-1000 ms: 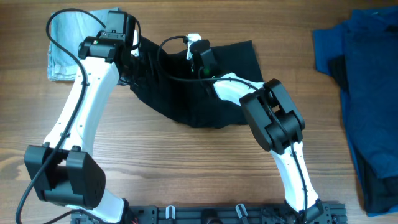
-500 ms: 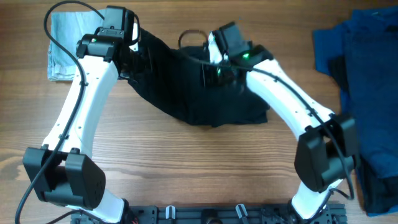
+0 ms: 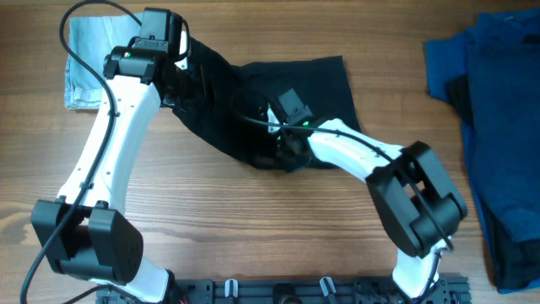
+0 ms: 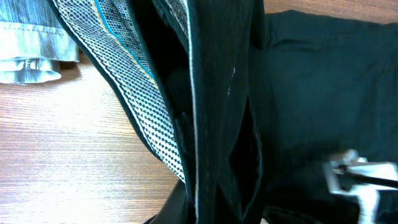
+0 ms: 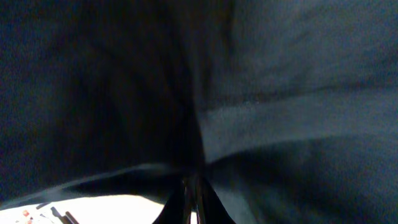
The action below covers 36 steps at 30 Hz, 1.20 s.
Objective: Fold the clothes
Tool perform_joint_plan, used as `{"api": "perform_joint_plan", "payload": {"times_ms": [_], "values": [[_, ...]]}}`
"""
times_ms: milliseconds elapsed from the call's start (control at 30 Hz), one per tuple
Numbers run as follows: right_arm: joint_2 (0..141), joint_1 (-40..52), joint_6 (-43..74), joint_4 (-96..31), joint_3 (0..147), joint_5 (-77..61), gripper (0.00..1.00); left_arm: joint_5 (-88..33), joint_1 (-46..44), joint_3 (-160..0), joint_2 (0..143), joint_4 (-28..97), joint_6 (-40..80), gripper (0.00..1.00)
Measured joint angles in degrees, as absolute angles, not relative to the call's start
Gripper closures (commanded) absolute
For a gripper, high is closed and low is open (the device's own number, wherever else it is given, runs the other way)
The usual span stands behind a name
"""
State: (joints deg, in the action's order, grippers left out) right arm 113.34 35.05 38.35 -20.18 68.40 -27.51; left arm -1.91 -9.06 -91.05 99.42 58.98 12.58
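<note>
The black shorts (image 3: 312,93) lie across the middle of the table, the right leg spread flat. Their left part is raised and bunched. My left gripper (image 3: 186,83) is shut on that raised part beside the waistband. In the left wrist view the black cloth (image 4: 217,124) rises straight out of the shut left gripper (image 4: 211,210), and the grey dotted waistband lining (image 4: 140,106) hangs to its left. My right gripper (image 3: 284,150) is low at the shorts' near edge, shut and empty over the black cloth (image 5: 280,93). That right gripper (image 5: 193,190) shows only as closed dark tips.
A pale-blue denim piece (image 3: 89,63) lies at the far left behind the left arm and also shows as denim (image 4: 25,46) in the left wrist view. A heap of dark-blue and black cloth (image 3: 494,127) fills the right side. Bare wood table (image 3: 253,228) lies in front.
The right gripper has come from the shorts' far edge down to their near edge. The right leg still lies spread. The left arm has hardly moved.
</note>
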Motion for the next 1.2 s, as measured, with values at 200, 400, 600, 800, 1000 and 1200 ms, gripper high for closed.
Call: {"api": "perform_joint_plan", "payload": {"times_ms": [200, 400, 600, 800, 1000, 1200], "values": [[114.6, 35.7, 40.7, -17.1, 68.1, -28.6, 0.96, -0.4, -9.1, -91.0, 99.4, 58.9, 10.0, 0.96], [114.4, 30.8, 38.3, -22.3, 75.4, -29.8, 0.96, 1.7, -9.1, -91.1, 99.4, 59.0, 5.7, 0.96], [113.6, 23.4, 37.2, -21.8, 77.1, -29.9, 0.96, 2.3, -9.3, -93.6, 99.4, 60.1, 3.0, 0.96], [113.9, 27.3, 39.3, -10.7, 77.2, -29.5, 0.96, 2.3, -12.6, -94.5, 99.3, 60.1, 1.5, 0.96], [121.8, 28.9, 43.3, -3.1, 77.3, -28.7, 0.96, 2.3, -16.3, -94.5, 99.3, 59.4, 0.0, 0.96], [130.1, 31.1, 47.4, 9.1, 77.3, -32.0, 0.96, 2.8, -16.2, -94.6, 99.3, 59.5, -0.2, 0.96]]}}
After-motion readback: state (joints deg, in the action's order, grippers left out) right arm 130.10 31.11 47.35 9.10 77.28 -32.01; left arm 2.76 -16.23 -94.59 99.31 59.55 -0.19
